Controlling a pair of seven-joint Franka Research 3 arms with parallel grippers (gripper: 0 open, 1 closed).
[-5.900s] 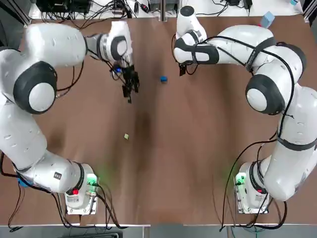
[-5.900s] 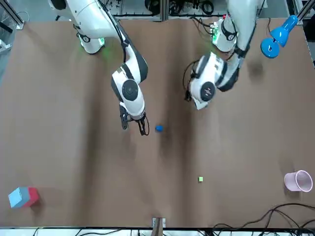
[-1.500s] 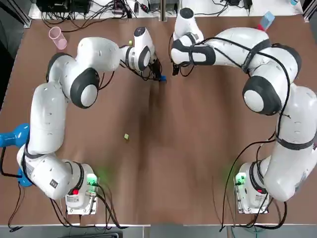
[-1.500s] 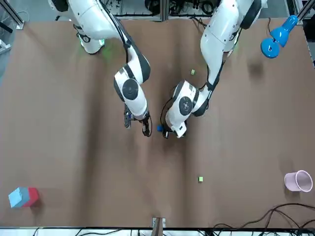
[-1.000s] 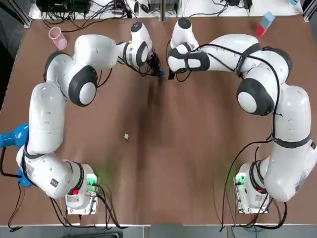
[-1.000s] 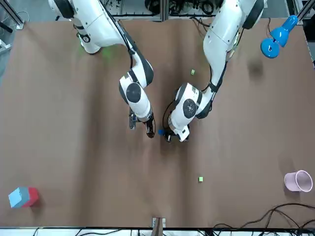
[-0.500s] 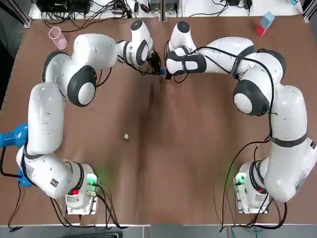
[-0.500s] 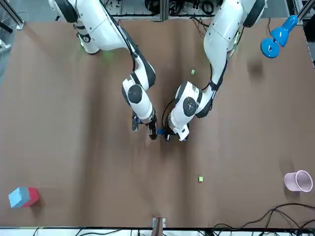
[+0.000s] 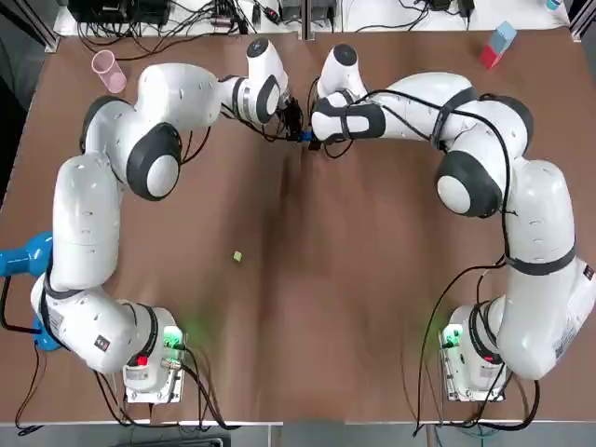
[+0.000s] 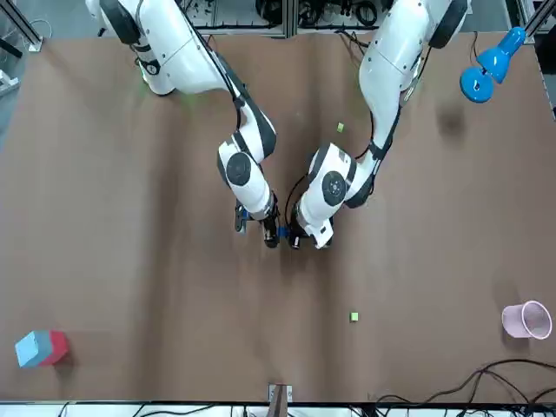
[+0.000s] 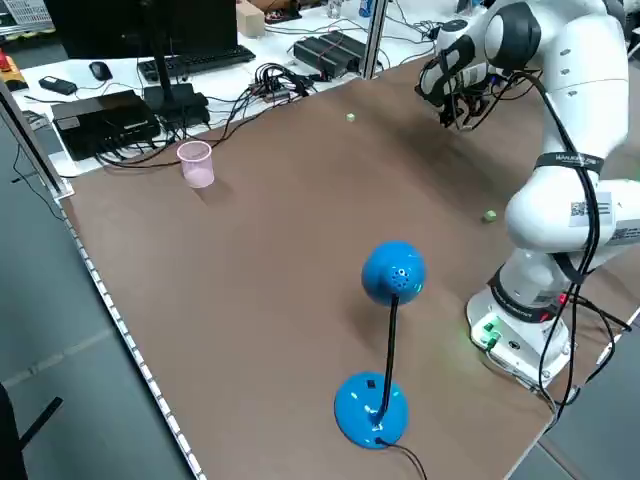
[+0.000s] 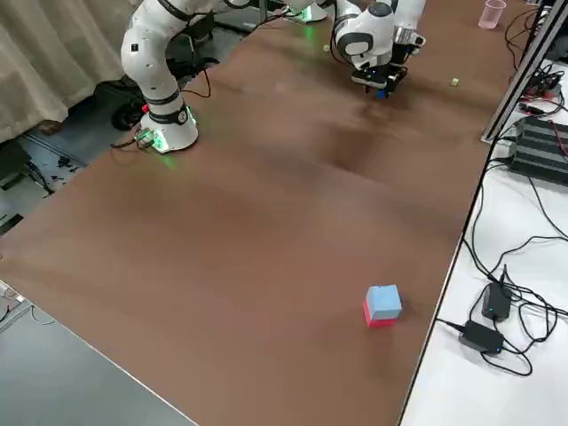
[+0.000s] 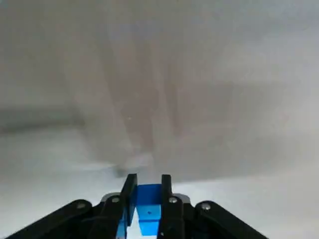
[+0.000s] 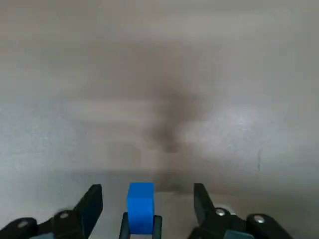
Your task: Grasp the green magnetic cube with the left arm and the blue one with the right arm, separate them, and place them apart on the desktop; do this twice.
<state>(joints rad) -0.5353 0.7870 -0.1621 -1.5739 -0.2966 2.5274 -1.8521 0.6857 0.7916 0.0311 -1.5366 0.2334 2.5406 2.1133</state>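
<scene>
Brown tabletop fills every view, and both arms reach to a spot near the middle of its far half. We see the left gripper clamped tight on the blue cube, its two black fingers pressed flat against opposite faces. Facing it, the right gripper stands spread wide, a clear gap between each finger and the same cube, so it straddles the cube without touching it. From overhead the cube is only a blue speck between the two wrists, and we cannot tell whether it rests on the table or hangs just above it. We see only blue between the fingers. One green cube lies alone toward the left arm's base, well apart from the grippers, and a second green cube lies on the far side from the robot, also well clear. Farther out stand a pink cup at the far left corner, a blue desk lamp at the left edge, and a blue-and-red block at the far right.
</scene>
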